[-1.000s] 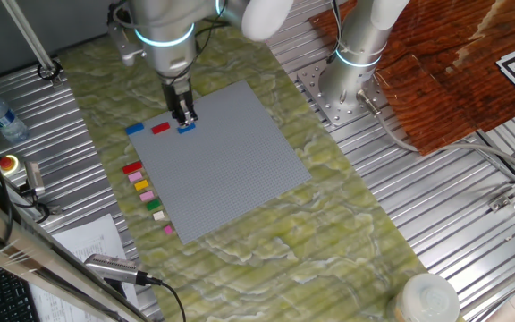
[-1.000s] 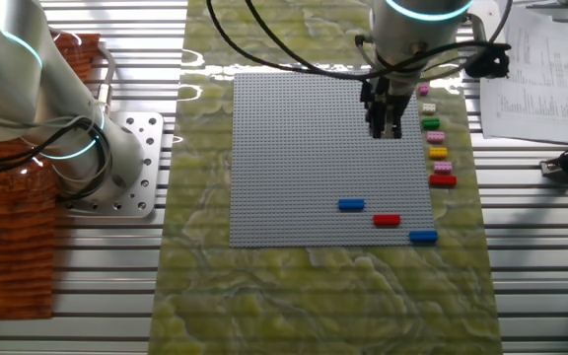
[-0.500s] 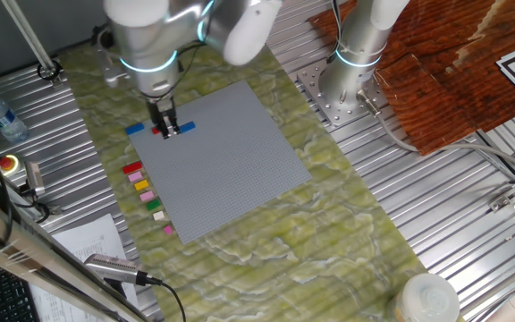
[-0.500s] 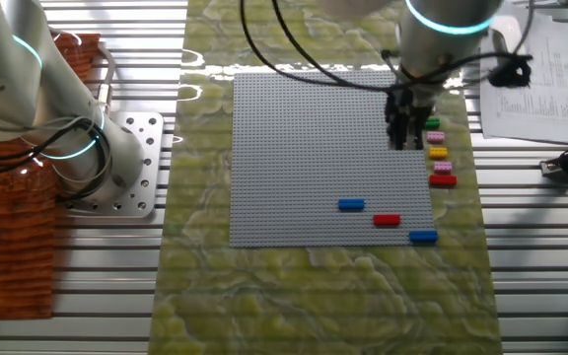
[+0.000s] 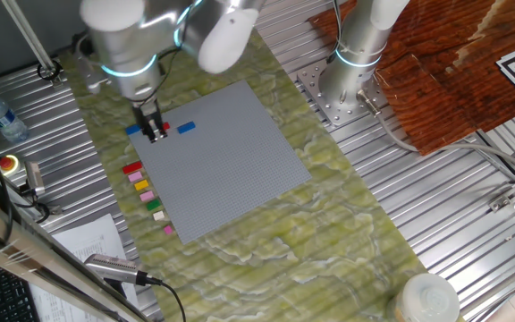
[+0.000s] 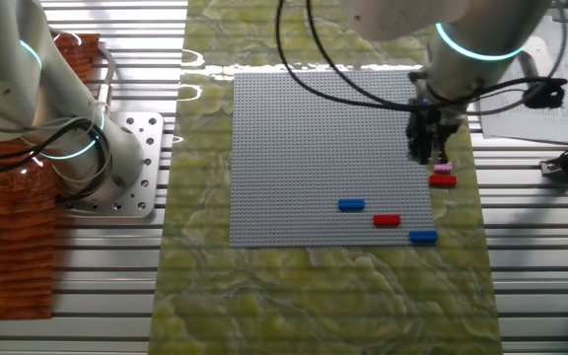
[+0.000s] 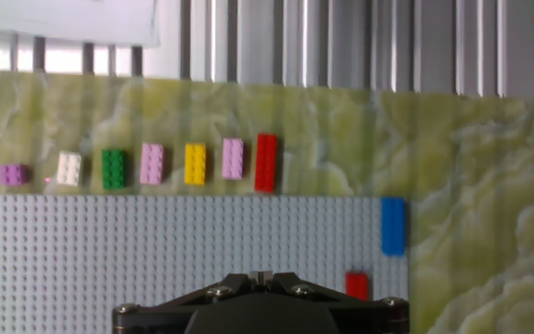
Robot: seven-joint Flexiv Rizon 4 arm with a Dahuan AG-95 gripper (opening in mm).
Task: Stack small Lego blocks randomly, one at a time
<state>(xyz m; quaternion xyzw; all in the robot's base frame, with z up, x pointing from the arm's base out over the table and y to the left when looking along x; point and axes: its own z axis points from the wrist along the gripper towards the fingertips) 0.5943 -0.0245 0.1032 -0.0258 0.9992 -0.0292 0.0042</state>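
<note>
One fixed view: no brick sits on another yet, so by my reading the stacking has not begun. A blue brick [image 5: 186, 128] lies on the grey baseplate [image 5: 231, 161], and a line of loose bricks [image 5: 146, 190] runs along the plate's edge on the green-marbled worktop [image 5: 329, 224]. The arm reaches down from the upper left with its wrist vertical, and the gripper [image 5: 155, 134] hangs at the plate's corner, over a red brick there that it mostly hides.

The other fixed view: three bricks lie singly on or at the plate, the blue one [image 6: 351, 205], a red brick [image 6: 387, 220] and a second blue brick [image 6: 422, 236] at the plate's edge. The gripper [image 6: 428, 155] points straight down just beside the row, of which a pink brick and a red one [image 6: 443, 180] show below it; the rest is hidden behind the hand.

Hand view: the row reads clearly, seven bricks from a small pink one [image 7: 13, 173] to a long red one [image 7: 266, 162], all apart. Only the hand's dark body shows at the bottom; I cannot tell how far the jaws stand apart, nor whether they hold anything
</note>
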